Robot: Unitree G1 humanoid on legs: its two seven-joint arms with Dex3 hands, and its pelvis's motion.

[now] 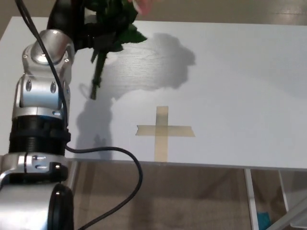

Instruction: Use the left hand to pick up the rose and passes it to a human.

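While lifted clear of table (230,72), rose (112,26) sits at upper left of frame — left hand (67,19) closed around leafy stem. Judged light, soft, crushable; hold stem, not bloom. Right hand unseen.

I see the scene evenly and brightly lit from above, and the white table (230,72) shows its faint wood grain without harsh glare. The raised rose (112,19) casts a soft grey shadow (153,62) toward the far centre. The picture is slightly soft; the pink petals at the top edge blur.
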